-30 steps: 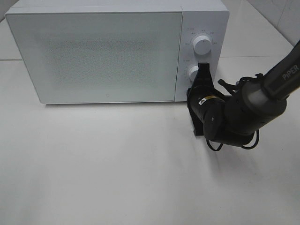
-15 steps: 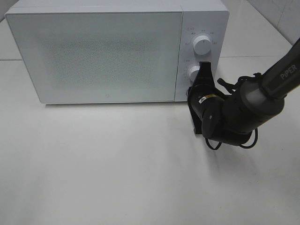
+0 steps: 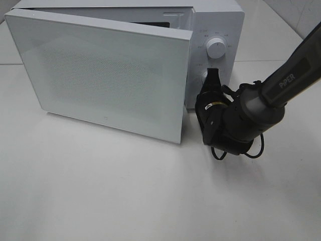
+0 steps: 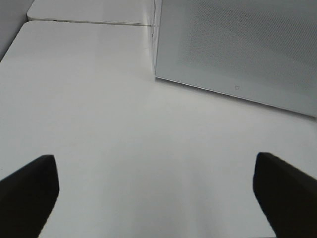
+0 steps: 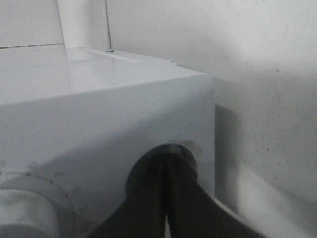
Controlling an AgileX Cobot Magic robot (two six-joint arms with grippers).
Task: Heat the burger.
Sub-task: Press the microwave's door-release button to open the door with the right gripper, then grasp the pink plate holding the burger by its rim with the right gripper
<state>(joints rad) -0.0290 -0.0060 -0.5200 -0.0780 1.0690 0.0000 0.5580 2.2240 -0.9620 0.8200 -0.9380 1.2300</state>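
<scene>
Exterior high view: the microwave door stands ajar, its free edge just beside the right gripper, which is closed, empty, against the control panel. Your left gripper is spread wide, empty, over the tabletop. You cannot see the burger, so its direction is undetermined.

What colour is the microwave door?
The door: white with fine grey dots; best in exterior high.

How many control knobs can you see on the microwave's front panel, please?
2. The upper knob is in plain view on the microwave panel. The lower knob lies directly below it, largely hidden behind the shut right gripper. No others show.
</scene>
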